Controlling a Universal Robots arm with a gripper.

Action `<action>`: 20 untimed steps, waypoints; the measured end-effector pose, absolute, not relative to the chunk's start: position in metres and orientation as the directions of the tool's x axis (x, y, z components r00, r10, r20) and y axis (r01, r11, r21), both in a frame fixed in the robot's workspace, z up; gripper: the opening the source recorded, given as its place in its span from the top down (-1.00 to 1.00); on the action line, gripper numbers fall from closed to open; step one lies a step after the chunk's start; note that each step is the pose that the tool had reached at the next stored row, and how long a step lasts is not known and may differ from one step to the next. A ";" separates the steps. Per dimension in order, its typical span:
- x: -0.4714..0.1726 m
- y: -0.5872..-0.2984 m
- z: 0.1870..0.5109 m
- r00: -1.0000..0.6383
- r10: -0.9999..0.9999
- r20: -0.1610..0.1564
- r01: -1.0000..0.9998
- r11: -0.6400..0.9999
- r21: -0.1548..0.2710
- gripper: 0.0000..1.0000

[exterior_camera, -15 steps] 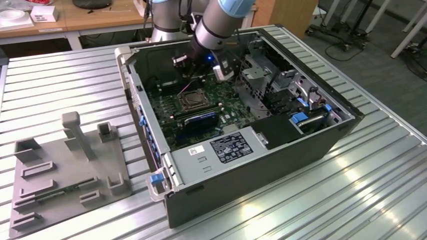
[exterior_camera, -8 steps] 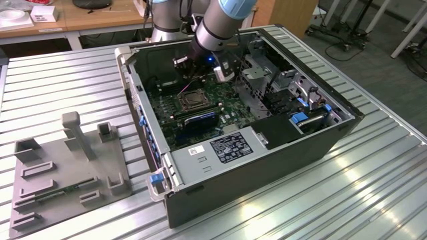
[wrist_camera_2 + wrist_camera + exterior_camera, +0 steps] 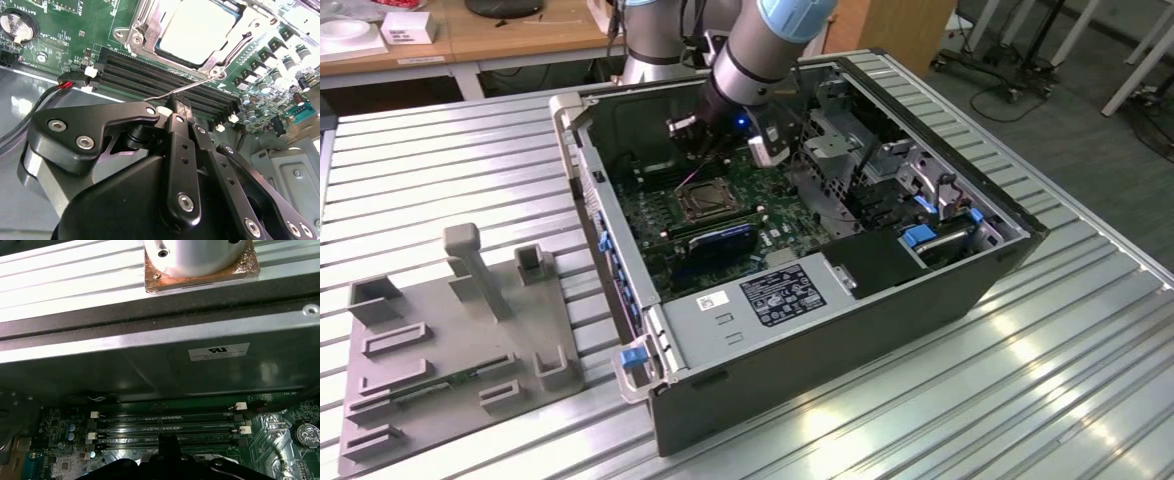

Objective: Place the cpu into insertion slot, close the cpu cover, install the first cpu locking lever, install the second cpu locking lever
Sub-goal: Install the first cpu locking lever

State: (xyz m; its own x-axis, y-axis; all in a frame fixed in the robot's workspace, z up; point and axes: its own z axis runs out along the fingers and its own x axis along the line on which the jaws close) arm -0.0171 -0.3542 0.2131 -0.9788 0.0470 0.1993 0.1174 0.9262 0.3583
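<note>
Jaws, closed together with nothing evident gripped, tips beside the thin locking lever (image 3: 192, 83); chip (image 3: 200, 30) sits in the socket (image 3: 124, 36) under its shut cover (image 3: 150, 24); lever-locking apparently underway, needing steady downward pressure.

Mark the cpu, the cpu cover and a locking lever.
cpu (image 3: 197, 30), second wrist view, middle of its metal top.
cpu cover (image 3: 152, 25), second wrist view, one side bar of the frame.
locking lever (image 3: 192, 83), second wrist view, mid-rod.
</note>
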 end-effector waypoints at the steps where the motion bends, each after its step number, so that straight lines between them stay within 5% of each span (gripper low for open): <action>1: -0.017 -0.354 0.212 -0.979 0.047 0.199 0.118 0.926 0.358 0.79; 20: -0.006 -0.355 0.202 -0.979 0.047 0.199 0.118 0.926 0.358 0.79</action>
